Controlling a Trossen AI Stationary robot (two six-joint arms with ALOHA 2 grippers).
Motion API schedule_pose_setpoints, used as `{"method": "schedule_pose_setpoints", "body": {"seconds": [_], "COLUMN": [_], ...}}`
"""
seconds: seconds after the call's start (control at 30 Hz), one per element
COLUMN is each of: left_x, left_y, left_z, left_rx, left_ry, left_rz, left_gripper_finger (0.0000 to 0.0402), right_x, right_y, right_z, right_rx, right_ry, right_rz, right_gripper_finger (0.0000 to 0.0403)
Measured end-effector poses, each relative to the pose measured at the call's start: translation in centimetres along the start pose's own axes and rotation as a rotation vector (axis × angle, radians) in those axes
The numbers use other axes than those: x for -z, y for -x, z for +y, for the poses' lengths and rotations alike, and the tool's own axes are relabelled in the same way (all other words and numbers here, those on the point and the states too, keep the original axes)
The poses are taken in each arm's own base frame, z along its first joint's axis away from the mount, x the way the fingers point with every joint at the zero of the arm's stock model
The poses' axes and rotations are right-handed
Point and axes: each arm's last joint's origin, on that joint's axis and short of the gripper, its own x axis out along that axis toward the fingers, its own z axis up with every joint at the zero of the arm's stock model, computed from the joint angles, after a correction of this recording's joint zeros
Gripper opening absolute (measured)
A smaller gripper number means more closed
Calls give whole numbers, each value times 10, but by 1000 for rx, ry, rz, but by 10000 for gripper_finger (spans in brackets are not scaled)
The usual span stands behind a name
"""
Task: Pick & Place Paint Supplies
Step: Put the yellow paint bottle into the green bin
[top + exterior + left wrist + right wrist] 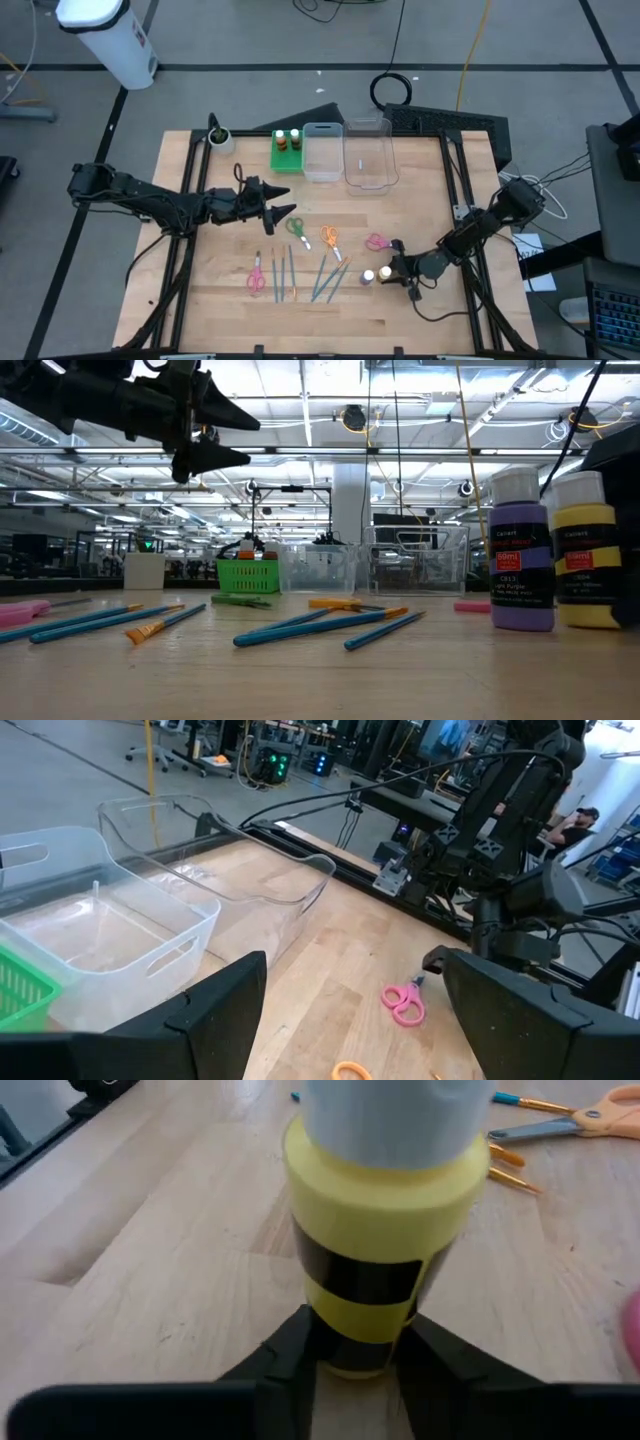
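Note:
My right gripper (393, 268) is right of the table's middle, toward the front, shut on a yellow paint bottle (375, 1230) with a white cap. A purple bottle (520, 560) stands just beside it. My left gripper (289, 212) hangs open above the table's middle, near the green scissors (297, 227). Orange scissors (330, 237) and two pink pairs (375, 242) (256, 278) lie flat on the wood. Several thin brushes (325, 280) lie near the front edge. My right gripper pinches the yellow bottle by the lowest part of its body (362, 1352), between its two fingers (292, 1350). The fingers come in slanting down, from the table's right side. In the low view the bottle (585, 550) stands upright, its base on the table.
A green tray (287, 160) holding two bottles sits at the far side, with two clear bins (322, 152) (369, 158) to its right. A small pot (218, 136) stands at the far left corner. Bare wood lies between the scissors and the bins.

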Motion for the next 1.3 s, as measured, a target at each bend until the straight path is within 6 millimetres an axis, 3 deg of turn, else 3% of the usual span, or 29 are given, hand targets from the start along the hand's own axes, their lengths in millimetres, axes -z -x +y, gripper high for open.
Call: {"method": "schedule_pose_setpoints", "body": {"seconds": [0.27,0.4,0.63,0.8,0.97,1.13,1.3], "left_x": [1,-3,-46,-81,-95,-91,-70], "left_y": [0,-1,-18,-49,-95,-143,-181], "left_z": [0,0,-12,-22,-38,-54,-63], "left_rx": [-5,-5,-27,-183,-122,-53,-5], "left_ry": [3,79,75,-13,-111,-224,-265], "left_rz": [7,-23,28,197,296,346,404], "left_gripper_finger": [312,312,312,312,312,312,312], "right_x": [-18,-31,-50,-59,-70,-83,-87], "right_y": [13,23,35,33,23,8,1], "right_z": [-2,-15,-56,-85,-104,-115,-119], "right_rx": [79,230,314,303,371,335,331], "right_ry": [54,-65,-210,-257,-227,-218,-207], "right_rz": [-71,-119,-144,-140,-122,-101,-99], "right_gripper_finger": [95,95,95,95,95,95,95]}}
